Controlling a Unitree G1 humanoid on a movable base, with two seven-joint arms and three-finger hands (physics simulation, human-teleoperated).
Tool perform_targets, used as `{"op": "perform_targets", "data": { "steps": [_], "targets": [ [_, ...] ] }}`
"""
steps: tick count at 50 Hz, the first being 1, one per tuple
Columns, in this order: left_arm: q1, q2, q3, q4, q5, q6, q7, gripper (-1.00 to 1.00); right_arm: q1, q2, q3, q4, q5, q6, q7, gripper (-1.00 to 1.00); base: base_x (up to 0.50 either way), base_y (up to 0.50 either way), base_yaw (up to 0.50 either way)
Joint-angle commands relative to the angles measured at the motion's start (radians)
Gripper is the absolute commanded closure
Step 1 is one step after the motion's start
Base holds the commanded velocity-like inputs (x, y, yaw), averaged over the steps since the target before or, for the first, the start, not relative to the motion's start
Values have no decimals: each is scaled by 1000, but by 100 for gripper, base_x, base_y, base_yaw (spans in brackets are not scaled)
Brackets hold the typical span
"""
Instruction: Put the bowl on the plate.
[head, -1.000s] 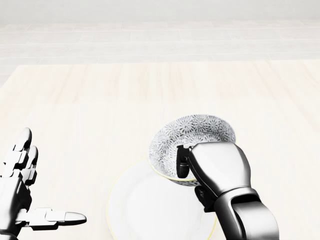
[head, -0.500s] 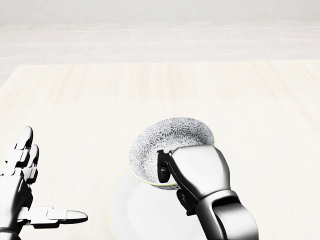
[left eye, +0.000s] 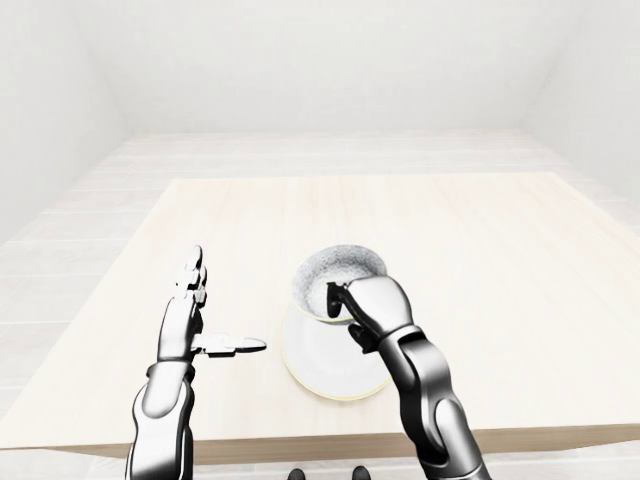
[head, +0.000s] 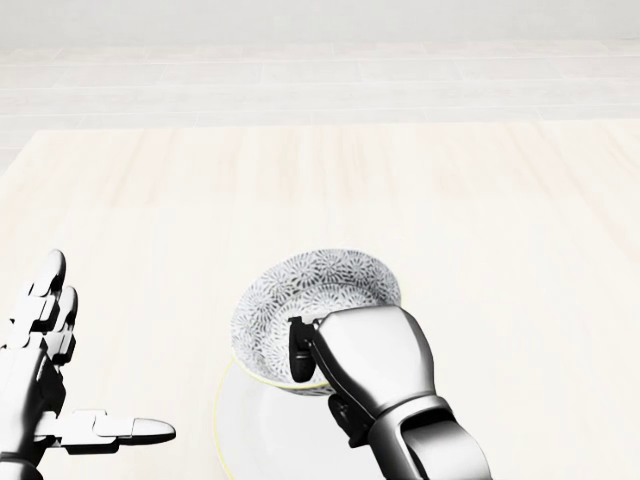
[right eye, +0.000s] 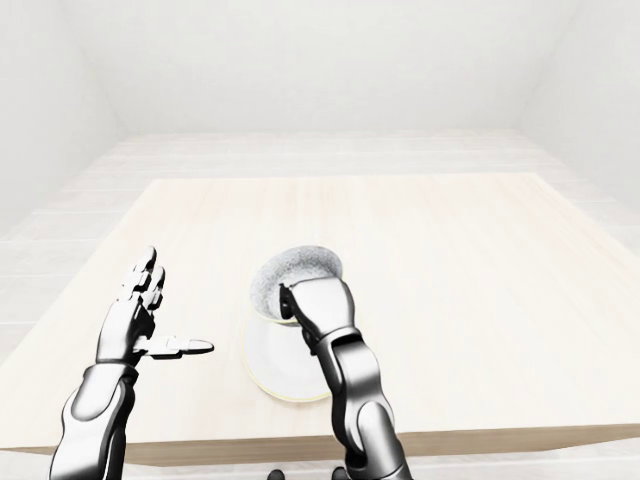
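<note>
A patterned grey-and-white bowl (head: 305, 300) hangs tilted over the upper part of a white plate (head: 262, 435) with a thin yellow rim. My right hand (head: 330, 365) is shut on the bowl's near edge, its fingers curled over the rim. The plate lies on the pale wooden table (head: 320, 190), partly hidden by the bowl and my right arm. My left hand (head: 60, 400) hovers open to the left of the plate, fingers pointing up and thumb stretched toward the plate, holding nothing. In the left-eye view the bowl (left eye: 338, 275) overlaps the plate (left eye: 325, 360).
The table's near edge (left eye: 320, 445) runs just below the plate in the left-eye view. A pale tiled floor (head: 320, 80) lies beyond the table's top edge, with white walls around the room.
My right hand has carried the bowl left and down, from the plate's upper right edge to over its upper part. The left hand has stayed in place.
</note>
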Motion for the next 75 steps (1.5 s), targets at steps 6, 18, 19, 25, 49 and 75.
{"op": "perform_targets", "data": {
  "steps": [6,18,19,25,49,75],
  "targets": [
    [3,2,6,2,-5,-6,-4,-100,55,-10,43,-42,9,0,-45,56,0,0,0],
    [5,-3,0,25,-1,-27,1,-100,112,-31,62,-103,2,0,-43,56,0,0,0],
    [4,-3,-2,25,-1,-27,2,-100,117,-33,66,-104,-1,0,-45,56,0,0,0],
    [5,-2,-4,28,-2,-30,2,-100,130,-38,79,-94,5,0,-66,55,0,0,0],
    [-1,-3,-13,38,5,-33,7,-100,155,-61,95,-50,47,0,-131,55,0,0,0],
    [-10,4,-7,17,2,-11,5,-100,146,-73,67,51,103,0,-197,54,0,0,0]
  ]
}}
